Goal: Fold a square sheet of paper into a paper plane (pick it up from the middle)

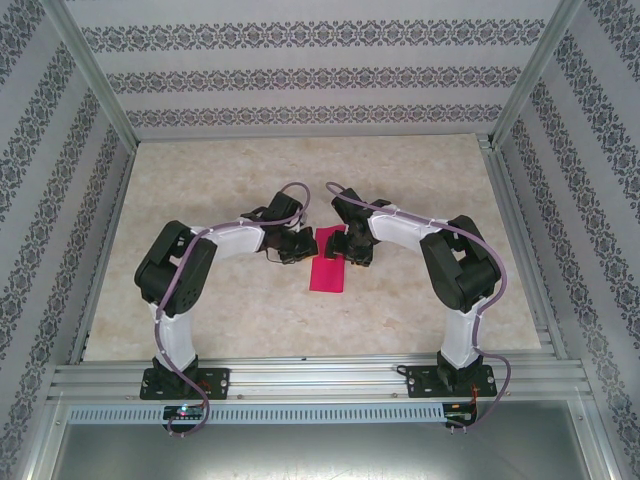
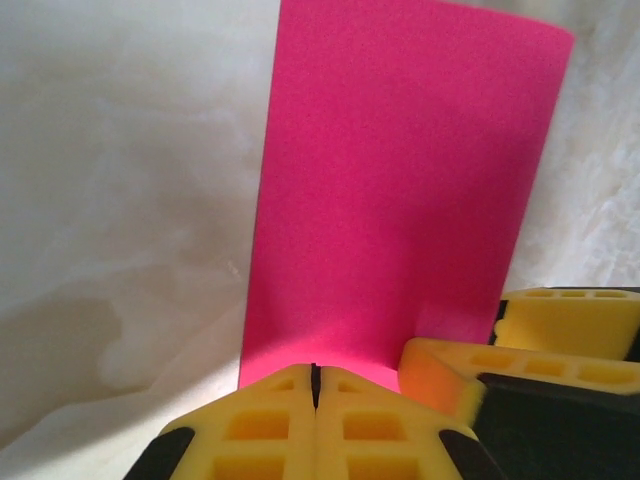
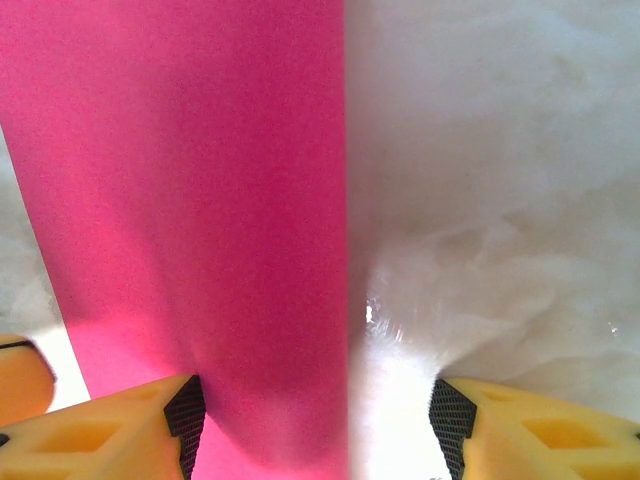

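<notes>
- Currently the square sheet of paper (image 1: 328, 262) lies flat on the pale marbled table (image 1: 200, 190), near the middle, between the two arms. From above it looks like a narrow magenta rectangle, with its long side going away from the bases.
- The left gripper (image 2: 315, 385) is low at the left side of the paper's far half. Its two yellow fingers (image 2: 255, 430) are pressed together, with just a thin dark line between them.
- In the left wrist view the tips of these fingers are over the paper, partway along its long side, and the sheet stretches away from them. I cannot tell if a layer of paper is pinched between them or if they only touch the sheet.
- The right gripper (image 3: 318, 415) is at the right side of the same far half, facing the left one. Its jaws stand wide apart and they hold nothing.
- In the right wrist view one long edge of the paper runs through the gap between its fingers (image 3: 120, 435). One finger is over the pink sheet and the other is over bare table.
- The two grippers are near each other. A yellow finger of the right one shows just beside the left gripper's tips, over the right long edge of the paper.
</notes>
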